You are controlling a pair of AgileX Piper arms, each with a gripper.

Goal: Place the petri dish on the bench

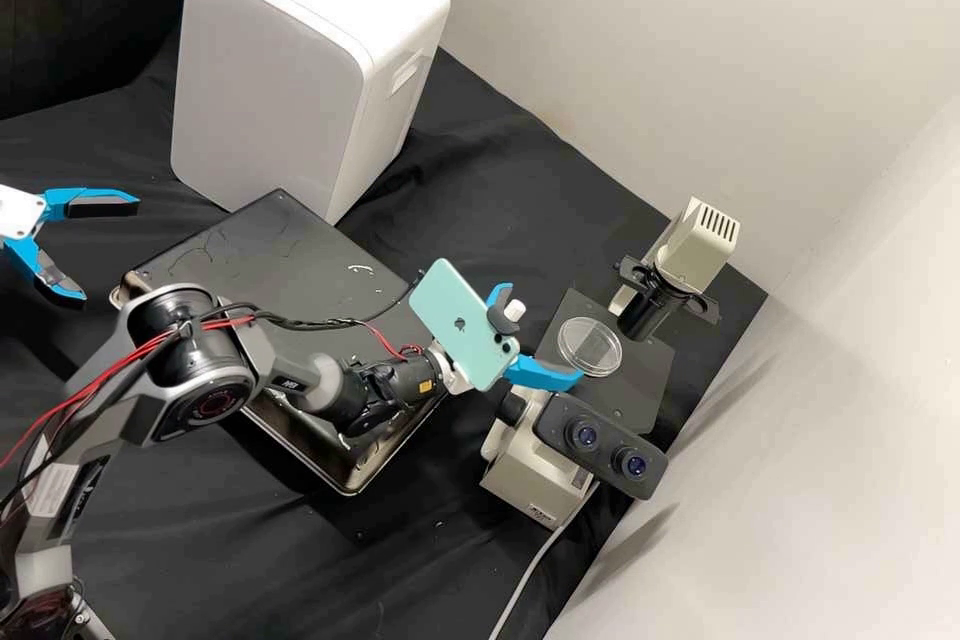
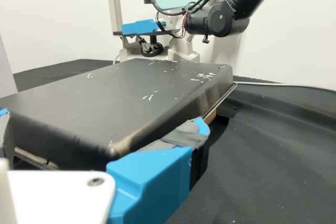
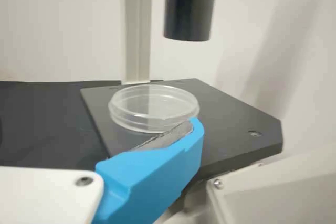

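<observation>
A clear petri dish (image 1: 590, 345) (image 3: 153, 107) lies flat on the black stage (image 1: 640, 390) (image 3: 231, 124) of a microscope, under its dark condenser tube (image 3: 190, 3). My right gripper (image 1: 540, 335) is at the stage's near edge, open, with nothing between its fingers. One of its blue fingers (image 3: 157, 174) lies beside the dish, its tip at the rim. Whether they touch I cannot tell. My left gripper (image 1: 105, 250) hangs open at the far left of the bench, well away from the dish. Its blue finger (image 2: 157, 177) is near the corner of a dark tray.
A dark metal tray (image 1: 270, 270) (image 2: 115, 103) lies upside down mid-bench beneath the right arm (image 2: 231, 3). A white box-shaped appliance (image 1: 300, 60) stands behind it. The microscope body with eyepieces (image 1: 600, 435) sits against the right wall. Black cloth covers the bench (image 1: 300, 560).
</observation>
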